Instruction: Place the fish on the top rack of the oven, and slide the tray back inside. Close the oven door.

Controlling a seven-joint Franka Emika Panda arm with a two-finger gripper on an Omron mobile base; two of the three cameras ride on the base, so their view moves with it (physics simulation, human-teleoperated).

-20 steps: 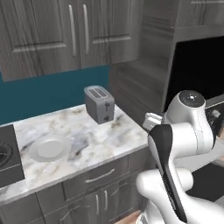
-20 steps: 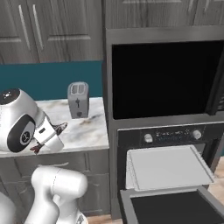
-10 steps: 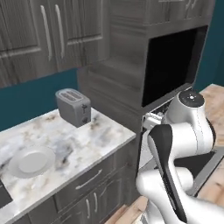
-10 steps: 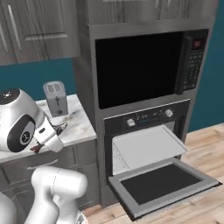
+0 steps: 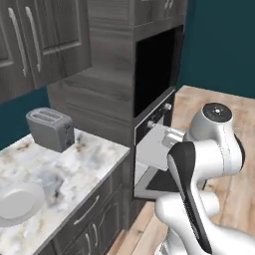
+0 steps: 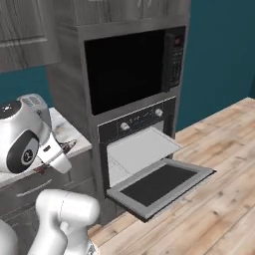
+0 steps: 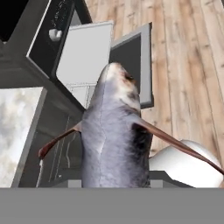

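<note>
- The small dark grey fish (image 7: 114,135) with a silvery sheen fills the middle of the hand view, clamped in the closed jaws, its reddish fins spread to either side.
- In the right base view the fish (image 6: 63,147) shows at the arm's hand, over the edge of the marbled white tabletop (image 6: 69,133).
- The built-in wall oven (image 6: 134,149) in the dark grey wood-grain cabinet stands open — its grey-framed dark glass door (image 6: 159,185) lies folded down flat.
- The flat light grey tray (image 6: 142,148) sticks out of the cavity above the door.
- On the tabletop stand a small silver toaster (image 5: 50,128) and, well apart, a round white plate (image 5: 17,203).
</note>
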